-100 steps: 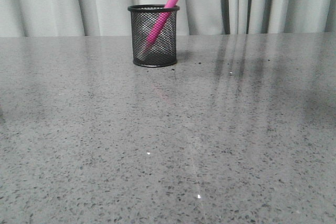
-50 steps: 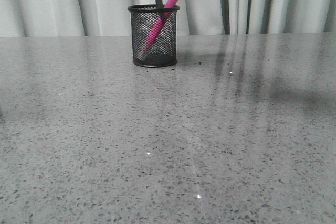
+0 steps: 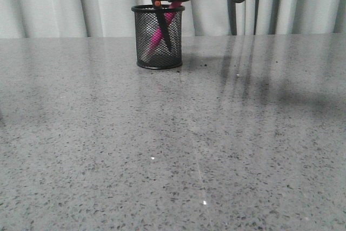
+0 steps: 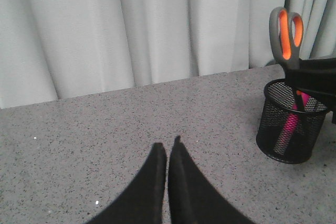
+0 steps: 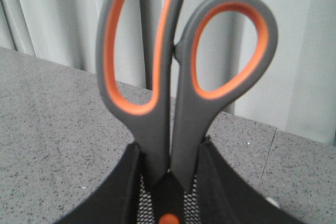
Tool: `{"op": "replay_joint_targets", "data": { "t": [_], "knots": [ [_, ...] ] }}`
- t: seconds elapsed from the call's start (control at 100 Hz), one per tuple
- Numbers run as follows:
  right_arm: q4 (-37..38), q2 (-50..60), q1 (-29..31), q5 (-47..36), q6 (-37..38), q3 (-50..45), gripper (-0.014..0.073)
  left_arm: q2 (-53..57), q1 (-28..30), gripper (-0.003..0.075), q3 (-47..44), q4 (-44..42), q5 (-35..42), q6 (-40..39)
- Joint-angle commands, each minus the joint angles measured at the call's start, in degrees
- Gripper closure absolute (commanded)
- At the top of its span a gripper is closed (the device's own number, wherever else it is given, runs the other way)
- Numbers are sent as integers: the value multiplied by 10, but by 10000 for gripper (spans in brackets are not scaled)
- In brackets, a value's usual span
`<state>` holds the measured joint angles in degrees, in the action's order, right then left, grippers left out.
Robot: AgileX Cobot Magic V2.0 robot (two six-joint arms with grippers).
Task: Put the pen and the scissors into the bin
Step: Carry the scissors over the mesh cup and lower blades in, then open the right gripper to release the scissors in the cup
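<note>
Scissors (image 5: 173,103), held upright with blades pointing down into the wire-mesh bin (image 3: 158,39) so that they can drop in beside the pen (image 3: 158,32). The handles are grey with orange-lined loops; an orange pivot dot sits at the rim, and the dark blades show through the mesh. The right gripper (image 5: 168,182) clamps the handle shanks just above the pivot. The pink pen leans inside the bin already. The left gripper (image 4: 168,153) hangs over the speckled grey tabletop (image 3: 173,150), well apart, fingers pressed together on nothing. A pale curtain (image 4: 131,24) hangs behind.
</note>
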<state>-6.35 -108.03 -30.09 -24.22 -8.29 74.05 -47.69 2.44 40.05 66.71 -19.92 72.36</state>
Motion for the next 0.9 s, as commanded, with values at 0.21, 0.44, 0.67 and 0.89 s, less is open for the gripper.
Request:
{"op": "replay_joint_targets", "data": {
  "t": [0.21, 0.44, 0.67, 0.89],
  "knots": [
    [2, 30, 0, -18, -2, 18, 670, 4, 2, 739, 17, 19, 12, -7],
    [2, 30, 0, -9, -2, 18, 669, 4, 2, 739, 17, 19, 12, -7],
    [2, 30, 0, -9, -2, 18, 510, 4, 2, 739, 17, 19, 12, -7],
    [2, 31, 0, -9, -2, 18, 309, 4, 2, 739, 17, 19, 12, -7]
  ]
}}
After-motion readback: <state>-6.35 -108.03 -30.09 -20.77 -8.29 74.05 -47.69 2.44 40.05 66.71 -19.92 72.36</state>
